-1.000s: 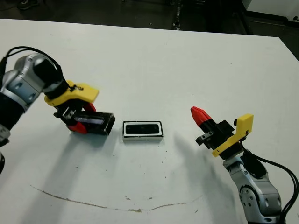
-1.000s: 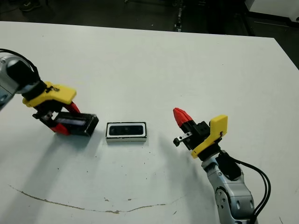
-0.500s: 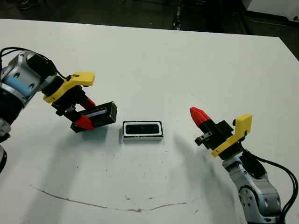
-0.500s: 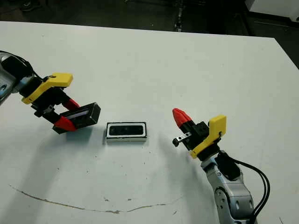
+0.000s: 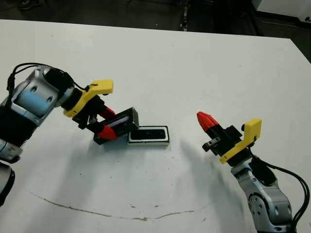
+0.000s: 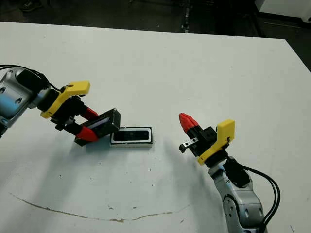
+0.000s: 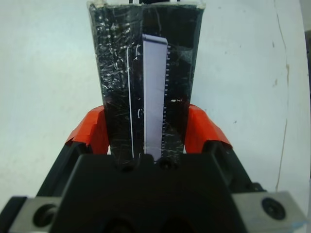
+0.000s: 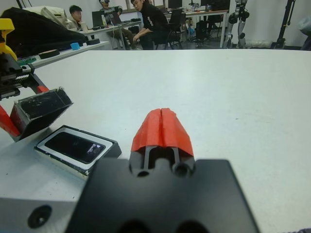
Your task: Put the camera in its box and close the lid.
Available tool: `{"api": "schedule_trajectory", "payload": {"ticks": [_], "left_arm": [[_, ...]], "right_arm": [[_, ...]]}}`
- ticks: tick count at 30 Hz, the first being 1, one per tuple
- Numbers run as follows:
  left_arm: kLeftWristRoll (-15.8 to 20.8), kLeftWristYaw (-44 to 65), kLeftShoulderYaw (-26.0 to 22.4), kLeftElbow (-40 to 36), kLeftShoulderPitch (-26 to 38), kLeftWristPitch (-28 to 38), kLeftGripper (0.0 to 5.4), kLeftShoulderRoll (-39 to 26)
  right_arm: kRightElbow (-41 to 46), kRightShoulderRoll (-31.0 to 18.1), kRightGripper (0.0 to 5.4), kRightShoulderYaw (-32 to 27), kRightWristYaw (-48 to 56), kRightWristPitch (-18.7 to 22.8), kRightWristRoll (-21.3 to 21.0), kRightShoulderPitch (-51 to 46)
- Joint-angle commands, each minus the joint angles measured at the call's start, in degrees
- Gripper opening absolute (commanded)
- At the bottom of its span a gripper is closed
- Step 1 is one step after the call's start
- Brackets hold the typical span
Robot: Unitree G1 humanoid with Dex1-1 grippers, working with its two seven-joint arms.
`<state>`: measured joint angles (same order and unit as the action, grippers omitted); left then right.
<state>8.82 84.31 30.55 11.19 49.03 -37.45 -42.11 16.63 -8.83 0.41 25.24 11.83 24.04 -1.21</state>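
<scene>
The box [image 5: 130, 141] lies at the table's middle, and the camera [image 5: 148, 133] rests flat in its white recess. My left gripper [image 5: 107, 123] is shut on the lid [image 5: 121, 124] and holds it tilted and raised off the table. The lid's right end is at the box's left end. In the left wrist view the speckled lid [image 7: 146, 73] with its shiny strip stands between my red fingers [image 7: 92, 132]. My right gripper [image 5: 206, 120] is shut on nothing, to the right of the box and apart from it. The right wrist view shows the same gripper [image 8: 162, 127], box [image 8: 108, 152] and camera [image 8: 75, 145].
A thin brown curved mark [image 5: 97, 211] runs across the white table near its front edge. The table's far edge [image 5: 146, 28] borders a dark floor. Several people [image 8: 146, 22] sit at desks beyond the table in the right wrist view.
My left gripper has lifted the lid off the table and carried it rightward up to the box, tilting it. The right arm has barely moved.
</scene>
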Motion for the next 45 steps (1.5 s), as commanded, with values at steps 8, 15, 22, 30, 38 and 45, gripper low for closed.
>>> {"api": "schedule_trajectory", "payload": {"ticks": [8,15,22,30,38,45], "left_arm": [[-1.9,-9.6,-1.9,-10.3,-4.6,-8.1,3.15,0.5],[-0.7,-13.2,-1.1,-12.9,-4.9,-14.9,3.15,2.3],[-1.1,-14.5,0.9,-12.3,-4.7,-16.7,3.15,4.0],[-0.4,-13.6,1.6,-11.6,-4.7,-16.1,3.15,4.7],[-1.3,-13.3,2.1,-11.7,-4.6,-13.6,3.15,4.5],[-0.9,-13.5,1.4,-13.1,-5.1,-12.5,3.15,4.5]], "right_arm": [[0.2,-0.3,0.00,0.0,-0.3,0.8,0.1,-0.5],[-0.2,-0.2,0.00,0.2,-0.1,0.2,-0.1,-0.5],[0.0,-0.1,0.00,0.1,-0.3,0.5,0.1,-0.7],[0.1,0.0,0.00,0.0,-0.3,0.3,0.1,-1.0],[0.2,-0.1,0.00,0.3,-0.4,0.4,-0.4,-1.2],[0.1,-0.2,0.00,0.6,-0.4,0.2,-1.0,-1.0]]}}
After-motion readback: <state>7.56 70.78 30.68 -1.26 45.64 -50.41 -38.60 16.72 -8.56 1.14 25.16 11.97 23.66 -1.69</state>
